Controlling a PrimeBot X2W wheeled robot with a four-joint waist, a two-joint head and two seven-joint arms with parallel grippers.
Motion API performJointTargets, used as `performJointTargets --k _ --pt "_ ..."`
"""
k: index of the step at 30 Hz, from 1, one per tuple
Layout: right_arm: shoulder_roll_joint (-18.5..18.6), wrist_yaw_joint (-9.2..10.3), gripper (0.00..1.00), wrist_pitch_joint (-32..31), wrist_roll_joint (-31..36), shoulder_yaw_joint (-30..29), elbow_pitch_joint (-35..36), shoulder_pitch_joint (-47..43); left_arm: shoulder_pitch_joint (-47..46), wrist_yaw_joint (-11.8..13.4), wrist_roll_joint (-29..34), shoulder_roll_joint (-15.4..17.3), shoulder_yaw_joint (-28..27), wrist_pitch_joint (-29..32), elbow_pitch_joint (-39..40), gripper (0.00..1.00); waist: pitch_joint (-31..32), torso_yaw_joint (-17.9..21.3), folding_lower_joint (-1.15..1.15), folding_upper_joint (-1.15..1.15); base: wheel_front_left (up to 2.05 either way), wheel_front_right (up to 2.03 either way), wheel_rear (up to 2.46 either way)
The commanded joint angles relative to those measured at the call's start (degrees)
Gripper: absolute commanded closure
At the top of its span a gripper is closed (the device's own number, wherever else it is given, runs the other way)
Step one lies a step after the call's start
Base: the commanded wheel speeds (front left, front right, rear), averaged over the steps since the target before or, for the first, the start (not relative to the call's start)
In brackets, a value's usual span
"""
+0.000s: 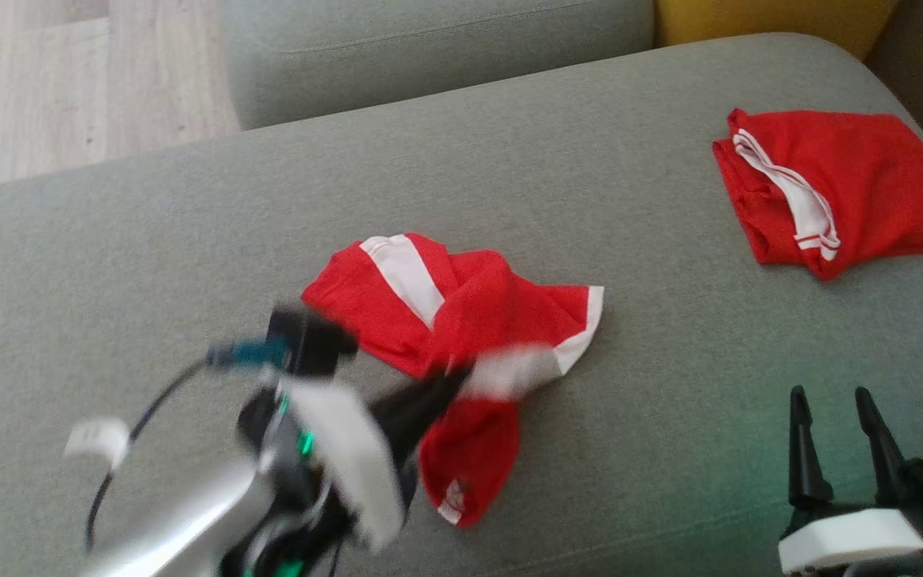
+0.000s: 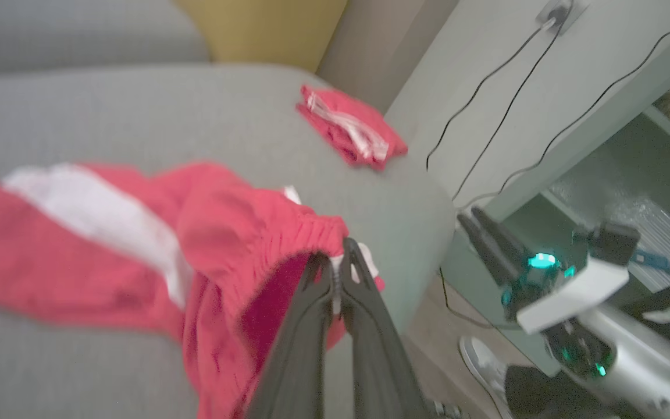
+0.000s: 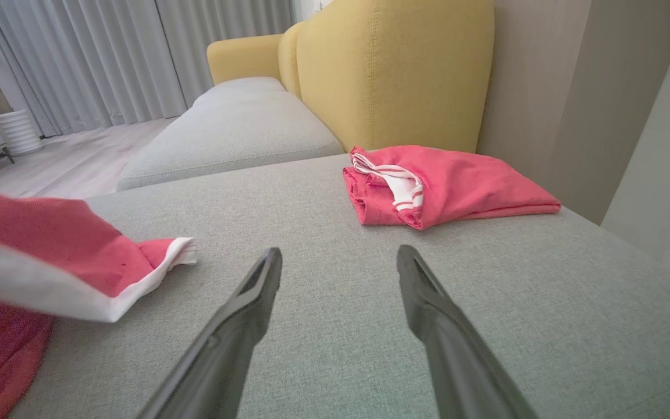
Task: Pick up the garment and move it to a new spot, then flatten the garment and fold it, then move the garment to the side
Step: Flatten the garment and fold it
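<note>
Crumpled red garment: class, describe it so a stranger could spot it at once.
On the grey sofa seat, near the middle, lies the crumpled red garment with white bands, its elastic edge pinched by the left end effector. Unlike the folded red garment at the far right corner, it is rumpled.

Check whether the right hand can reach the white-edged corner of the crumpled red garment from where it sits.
Probably yes. The right hand is open, with bare grey cushion between it and the white-edged corner. The left hand pinches the crumpled red garment at another edge, off that path.
</note>
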State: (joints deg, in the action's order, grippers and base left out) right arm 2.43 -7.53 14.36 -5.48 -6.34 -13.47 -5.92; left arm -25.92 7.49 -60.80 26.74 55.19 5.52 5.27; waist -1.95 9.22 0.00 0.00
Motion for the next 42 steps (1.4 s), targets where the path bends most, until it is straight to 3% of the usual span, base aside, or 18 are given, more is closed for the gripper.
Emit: performJointTargets --k 1,6,10,13,20,23,28,42 --pt "0.44 0.04 0.00 0.63 -0.02 0.78 1.93 0.63 0.47 1.00 -1.82 4.47 -2.73 0.98 4.63 1.00 -0.06 -0.69 0.00 0.00 0.00 0.00 0.00" --pt "0.44 0.04 0.00 0.63 0.13 0.42 1.92 -0.15 9.11 5.26 -4.62 13.40 -5.32 -0.18 8.14 1.00 -0.53 -3.29 0.00 0.00 0.00 0.00 0.00" --pt "0.44 0.04 0.00 0.63 0.43 0.63 1.91 0.29 12.26 7.21 -5.85 15.65 -8.86 -4.53 4.31 1.00 -0.98 -5.53 0.00 0.00 0.00 0.00 0.00" --pt "0.44 0.04 0.00 0.63 0.87 1.09 1.76 0.94 13.08 7.22 -6.39 14.79 -10.01 -6.92 -0.14 1.00 -1.15 -6.65 0.00 0.00 0.00 0.00 0.00" --pt "0.44 0.04 0.00 0.63 1.41 1.41 1.47 1.59 13.99 4.69 -7.20 10.62 -9.49 -9.92 -7.64 1.00 -1.29 -7.27 0.00 0.00 0.00 0.00 0.00" --pt "0.44 0.04 0.00 0.63 1.61 1.30 1.35 1.32 14.38 2.79 -8.21 9.20 -9.79 -11.19 -8.34 0.87 -1.33 -7.17 0.00 0.00 0.00 0.00 0.00" --pt "0.44 0.04 0.00 0.63 1.56 1.04 1.24 1.13 14.16 1.41 -8.96 8.58 -11.31 -13.37 -9.06 1.00 -1.40 -7.07 0.00 0.00 0.00 0.00 0.00" --pt "0.44 0.04 0.00 0.63 0.94 1.94 0.93 1.95 5.56 -1.14 -8.08 9.69 -13.25 -11.07 -14.88 1.00 -1.67 -5.69 0.00 0.00 0.00 0.00 0.00"
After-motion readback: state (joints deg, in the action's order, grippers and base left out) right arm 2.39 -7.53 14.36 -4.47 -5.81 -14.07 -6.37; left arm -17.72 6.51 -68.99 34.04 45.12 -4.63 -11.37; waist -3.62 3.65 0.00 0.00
